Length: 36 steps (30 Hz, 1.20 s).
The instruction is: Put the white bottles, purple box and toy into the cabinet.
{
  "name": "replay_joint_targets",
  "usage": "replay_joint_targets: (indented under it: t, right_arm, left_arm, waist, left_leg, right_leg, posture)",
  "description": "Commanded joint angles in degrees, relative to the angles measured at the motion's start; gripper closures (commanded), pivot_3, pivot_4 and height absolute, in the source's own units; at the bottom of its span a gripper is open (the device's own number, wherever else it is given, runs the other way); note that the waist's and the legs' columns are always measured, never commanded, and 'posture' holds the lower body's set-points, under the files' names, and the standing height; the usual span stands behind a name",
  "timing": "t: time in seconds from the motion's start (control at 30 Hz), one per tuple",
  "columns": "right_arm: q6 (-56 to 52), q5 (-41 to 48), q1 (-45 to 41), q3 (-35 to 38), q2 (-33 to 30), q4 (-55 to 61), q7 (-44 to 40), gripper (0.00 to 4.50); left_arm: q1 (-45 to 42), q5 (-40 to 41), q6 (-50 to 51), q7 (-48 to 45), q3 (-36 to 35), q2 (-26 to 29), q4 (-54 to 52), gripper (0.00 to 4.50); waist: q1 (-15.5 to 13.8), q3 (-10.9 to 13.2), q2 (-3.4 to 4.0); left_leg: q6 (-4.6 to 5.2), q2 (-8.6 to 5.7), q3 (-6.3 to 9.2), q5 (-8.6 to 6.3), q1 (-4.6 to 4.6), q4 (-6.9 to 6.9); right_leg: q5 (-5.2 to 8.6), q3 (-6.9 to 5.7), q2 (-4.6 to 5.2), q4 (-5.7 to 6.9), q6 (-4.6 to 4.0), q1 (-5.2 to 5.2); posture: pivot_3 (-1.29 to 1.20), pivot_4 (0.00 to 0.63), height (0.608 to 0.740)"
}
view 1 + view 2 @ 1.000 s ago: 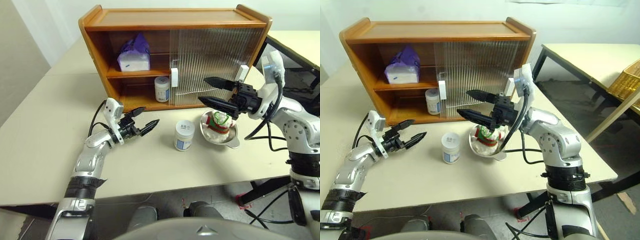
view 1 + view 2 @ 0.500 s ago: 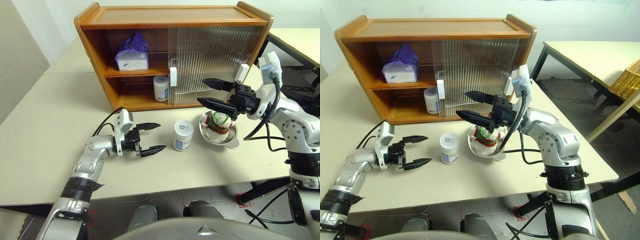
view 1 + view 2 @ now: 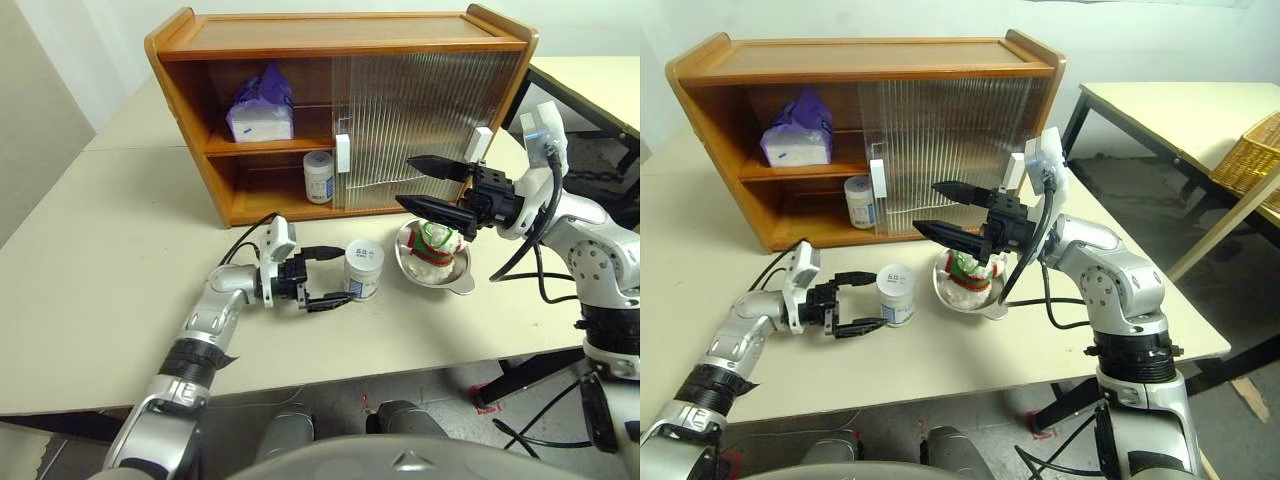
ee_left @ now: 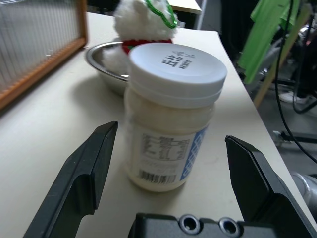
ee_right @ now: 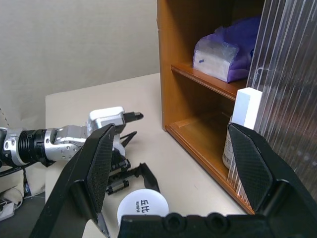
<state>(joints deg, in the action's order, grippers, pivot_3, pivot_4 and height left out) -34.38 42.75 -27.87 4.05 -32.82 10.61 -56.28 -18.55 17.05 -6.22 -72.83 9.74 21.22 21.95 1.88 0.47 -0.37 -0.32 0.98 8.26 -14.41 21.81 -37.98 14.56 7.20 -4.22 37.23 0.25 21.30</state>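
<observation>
One white bottle (image 3: 364, 269) stands on the table. My left gripper (image 3: 343, 274) is open, lying level, with a finger (image 4: 86, 168) on either side of the bottle and a gap on both sides. The other white bottle (image 3: 319, 177) stands on the lower shelf of the cabinet (image 3: 340, 40). On the upper shelf lies the purple box (image 3: 261, 105). The toy (image 3: 437, 243) sits in a steel bowl. Above it my right gripper (image 3: 404, 181) hangs open and empty, pointing toward the cabinet's open left half.
The steel bowl (image 3: 455, 283) stands right of the table bottle. Ribbed sliding doors (image 3: 420, 110) with white handles cover the cabinet's right half. A second table (image 3: 1170, 105) and a wicker basket (image 3: 1250, 155) are off to the right.
My left gripper has swung right across the table and levelled out, bringing its open fingers around the standing bottle. The right arm has stayed where it was.
</observation>
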Motion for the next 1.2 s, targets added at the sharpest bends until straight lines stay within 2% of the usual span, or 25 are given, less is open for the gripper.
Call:
replay_joint_targets:
  t: [0.03,0.57,0.67,0.73,0.77,0.9,1.2]
  right_arm:
    - [-0.7,0.5,0.8,1.3,-0.8,1.1,0.4,0.00]
    - [-1.6,1.4,2.3,2.4,-1.4,3.1,2.1,0.00]
    - [-1.6,1.4,2.0,2.4,-1.4,3.0,2.2,0.00]
    - [-1.5,1.4,2.0,2.3,-1.4,2.9,2.2,0.00]
    - [-1.5,1.4,1.9,2.3,-1.4,2.9,2.2,0.00]
    - [-1.4,1.3,1.8,2.1,-1.2,2.6,2.2,0.00]
    - [-0.8,1.0,1.4,1.8,-0.8,1.7,1.7,0.00]
  left_arm:
    - [-1.5,-1.9,-2.2,-0.4,1.1,-0.7,3.0,0.01]
    - [-4.7,-3.7,-5.8,0.4,0.4,-3.4,10.4,0.01]
    - [-5.1,-3.7,-5.9,0.7,0.1,-3.7,11.2,0.60]
    - [-5.3,-3.7,-5.9,0.8,0.0,-3.8,11.5,1.27]
    - [-5.4,-3.6,-5.9,0.9,-0.1,-3.8,11.6,1.44]
    - [-4.9,-2.5,-4.7,2.1,-1.5,-3.5,10.1,1.45]
    - [1.2,1.2,2.3,11.9,-9.0,-1.0,0.2,1.45]
  waist:
    - [0.1,0.0,0.01]
    - [1.0,0.0,0.01]
    - [1.1,0.0,0.01]
    - [1.1,0.0,0.01]
    - [1.1,0.0,0.01]
    - [1.2,0.0,0.01]
    - [1.5,0.0,0.02]
  left_leg:
    - [0.00,0.00,-0.01,0.00,0.00,0.00]
    - [0.10,-0.12,-0.28,0.06,0.00,-0.04]
    - [0.13,-0.17,-0.28,0.07,0.00,-0.04]
    - [0.14,-0.22,-0.28,0.08,0.00,-0.04]
    - [0.15,-0.24,-0.27,0.09,0.00,-0.05]
    - [0.16,-0.27,-0.25,0.10,0.01,-0.05]
    - [0.17,-0.29,-0.36,0.10,0.02,-0.03]
  right_leg:
    - [-0.01,-0.01,0.00,0.00,0.01,-0.01]
    - [-0.02,-0.01,-0.01,-0.01,0.29,-0.07]
    - [-0.01,0.00,0.01,-0.01,0.33,-0.08]
    - [0.00,0.01,0.03,-0.01,0.36,-0.09]
    - [0.00,0.01,0.04,-0.01,0.36,-0.09]
    - [0.00,0.03,0.07,-0.01,0.40,-0.09]
    - [0.02,-0.05,0.01,-0.02,0.43,-0.07]
  posture:
    - [-0.10,0.000,0.740]
    - [-0.12,0.000,0.740]
    - [-0.12,0.000,0.740]
    - [-0.12,0.000,0.740]
    - [-0.12,0.000,0.740]
    - [-0.12,0.000,0.740]
    - [-0.10,0.000,0.740]
